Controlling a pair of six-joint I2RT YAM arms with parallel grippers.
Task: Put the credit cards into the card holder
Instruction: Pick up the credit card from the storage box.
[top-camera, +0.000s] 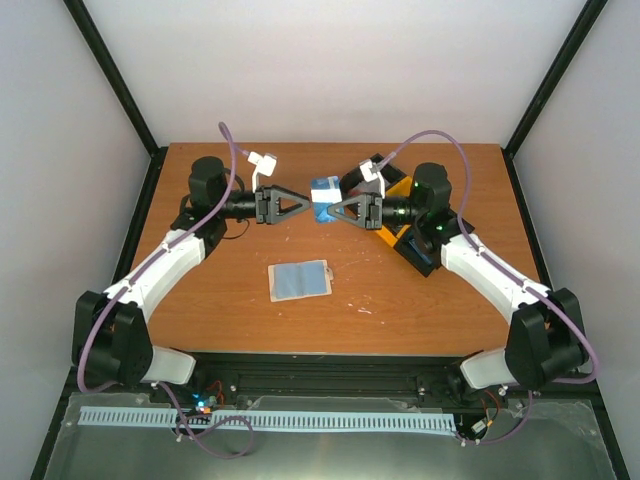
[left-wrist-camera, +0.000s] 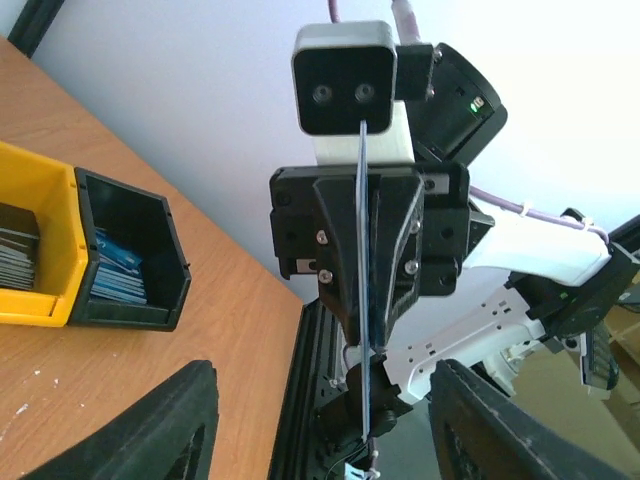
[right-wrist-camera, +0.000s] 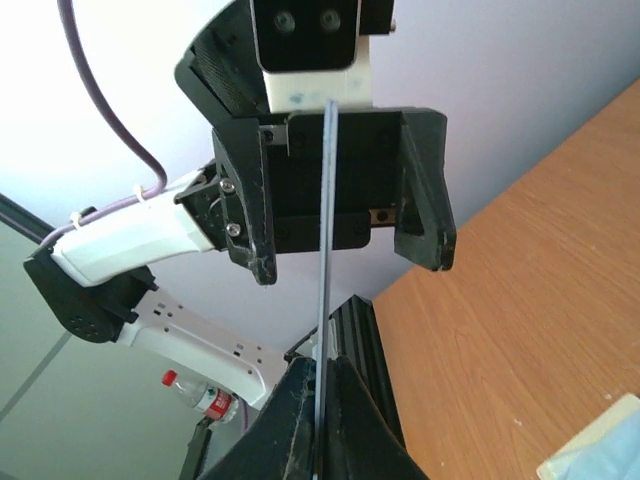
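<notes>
Blue plastic, thin and stiff: the card is held in mid-air, pinched at one end by the right gripper, while the left gripper faces it with jaws spread. It is probably light but slick (edge-on, a mere line), so I would clamp its flat faces near one end, leaving the other free for the open wallet on the table.

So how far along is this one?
The card holder lies open on the table, no card visibly inside. The right gripper pinches one blue card in the air, facing the open left gripper. Remaining: slot it in, then the cards in the black bin.
</notes>
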